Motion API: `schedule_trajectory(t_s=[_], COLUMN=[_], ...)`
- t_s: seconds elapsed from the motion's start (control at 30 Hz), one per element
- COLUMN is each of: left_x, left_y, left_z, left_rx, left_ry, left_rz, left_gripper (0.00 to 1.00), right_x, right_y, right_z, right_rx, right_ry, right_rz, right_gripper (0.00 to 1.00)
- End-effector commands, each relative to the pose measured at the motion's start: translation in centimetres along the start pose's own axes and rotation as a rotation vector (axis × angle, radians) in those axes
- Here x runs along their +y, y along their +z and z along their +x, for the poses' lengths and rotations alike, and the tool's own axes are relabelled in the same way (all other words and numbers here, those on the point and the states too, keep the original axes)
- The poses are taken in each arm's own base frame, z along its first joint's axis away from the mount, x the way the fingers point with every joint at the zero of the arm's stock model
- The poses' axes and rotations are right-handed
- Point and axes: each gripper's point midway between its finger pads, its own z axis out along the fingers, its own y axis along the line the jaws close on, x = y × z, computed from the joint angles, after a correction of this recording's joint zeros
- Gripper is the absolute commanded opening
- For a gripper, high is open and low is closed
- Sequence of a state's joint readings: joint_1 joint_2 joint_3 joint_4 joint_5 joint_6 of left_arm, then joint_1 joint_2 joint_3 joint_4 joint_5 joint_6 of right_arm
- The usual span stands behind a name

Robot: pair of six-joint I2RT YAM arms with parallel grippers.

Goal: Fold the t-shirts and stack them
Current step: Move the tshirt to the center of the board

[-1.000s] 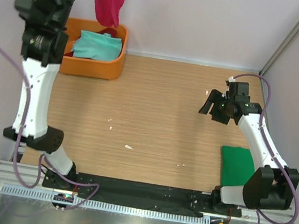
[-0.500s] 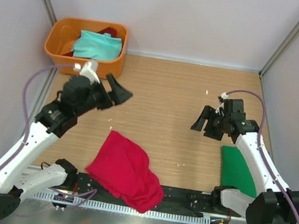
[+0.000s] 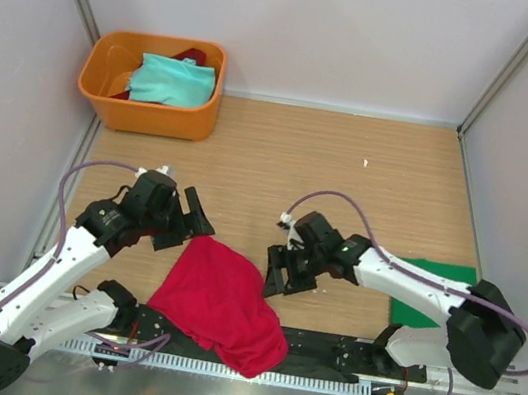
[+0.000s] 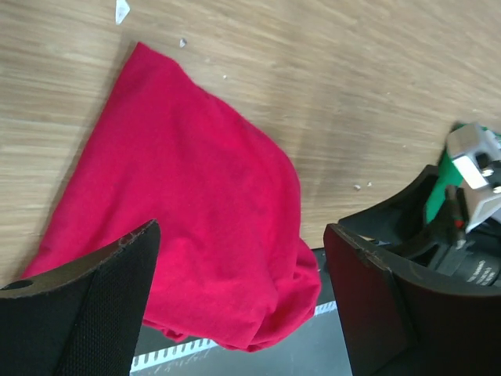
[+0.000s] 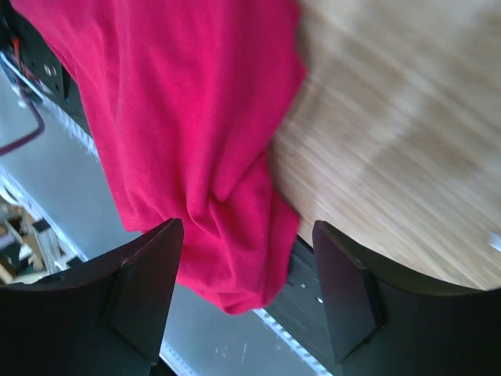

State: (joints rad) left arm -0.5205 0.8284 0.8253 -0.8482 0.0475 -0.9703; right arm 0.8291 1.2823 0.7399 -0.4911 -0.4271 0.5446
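From above, the red t-shirt [image 3: 221, 304] lies crumpled at the near edge of the table [image 3: 369, 175], flanked by the left gripper [image 3: 189, 221] and right gripper [image 3: 282, 270]; left wrist: jaws wide apart, empty, above the shirt; right wrist: jaws likewise spread, holding nothing, over its folds.

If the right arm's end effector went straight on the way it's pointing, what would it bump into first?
Most likely the crumpled red t-shirt: the right end effector is open and aimed at its edge, with the table just beneath. Depth is hard to judge.
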Motion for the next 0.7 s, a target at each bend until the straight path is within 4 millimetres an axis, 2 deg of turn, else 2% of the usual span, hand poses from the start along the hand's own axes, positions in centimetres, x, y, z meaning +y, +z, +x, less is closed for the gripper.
schedule_trajectory(t_s=[0.0, 0.13, 0.17, 0.23, 0.27, 0.33, 0.37, 0.4, 0.43, 0.47, 0.5, 0.53, 0.57, 0.63, 0.67], left_x=[0.0, -0.7, -0.8, -0.8, -0.7, -0.7, -0.6, -0.4, -0.3, -0.3, -0.3, -0.1, 0.0, 0.0, -0.1], left_y=[0.2, 0.2, 0.2, 0.0, -0.1, -0.6, -0.9, -1.5, -1.8, -2.1, -2.8, -3.4, -3.9, -5.6, -6.2], left_z=[0.5, 0.0, 0.1, -0.1, -0.2, -0.7, -0.9, -1.7, -2.0, -2.2, -3.1, -3.3, -3.8, -5.2, -5.7], left_rx=[0.024, 0.01, 0.015, 0.016, 0.007, -0.013, -0.024, -0.06, -0.076, -0.088, -0.136, -0.15, -0.178, -0.27, -0.303], left_ry=[-0.014, -0.017, -0.017, -0.015, -0.01, 0.002, 0.008, 0.015, 0.019, 0.022, 0.021, 0.015, 0.011, -0.003, -0.008], left_rz=[-0.006, 0.016, 0.014, 0.003, -0.003, -0.012, -0.018, -0.038, -0.046, -0.052, -0.056, -0.067, -0.071, -0.061, -0.053], left_gripper=[0.85, 0.85, 0.85, 0.84, 0.84, 0.84, 0.84, 0.84, 0.84, 0.84, 0.85, 0.85, 0.85, 0.86, 0.86], right_x=[3.4, 4.7, 4.6, 4.7, 4.3, 3.2, 2.1, 1.8, 1.9, 2.3, 3.3, 4.8, 8.1, 11.2, 14.1], right_y=[2.2, 4.8, 5.5, 5.9, 5.8, 5.4, 3.9, 2.3, 0.7, -2.8, -4.8, -6.6, -9.8, -12.3, -15.3], right_z=[-0.8, -1.0, -1.2, -1.4, -1.9, -2.9, -5.3, -7.1, -8.9, -12.6, -14.3, -15.8, -18.3, -20.1, -21.2], right_rx=[-0.027, 0.013, 0.029, 0.041, 0.038, 0.015, -0.056, -0.132, -0.2, -0.336, -0.401, -0.455, -0.541, -0.596, -0.666], right_ry=[-0.035, -0.04, -0.036, -0.054, -0.055, -0.106, -0.122, -0.149, -0.173, -0.212, -0.227, -0.246, -0.27, -0.29, -0.292], right_rz=[-0.087, -0.125, -0.11, -0.105, -0.066, 0.027, 0.174, 0.249, 0.309, 0.421, 0.437, 0.432, 0.385, 0.328, 0.263], right_gripper=[0.7, 0.51, 0.38, 0.23, 0.05, 0.01, 0.01, 0.01, 0.01, 0.01, 0.01, 0.01, 0.01, 0.01, 0.01])
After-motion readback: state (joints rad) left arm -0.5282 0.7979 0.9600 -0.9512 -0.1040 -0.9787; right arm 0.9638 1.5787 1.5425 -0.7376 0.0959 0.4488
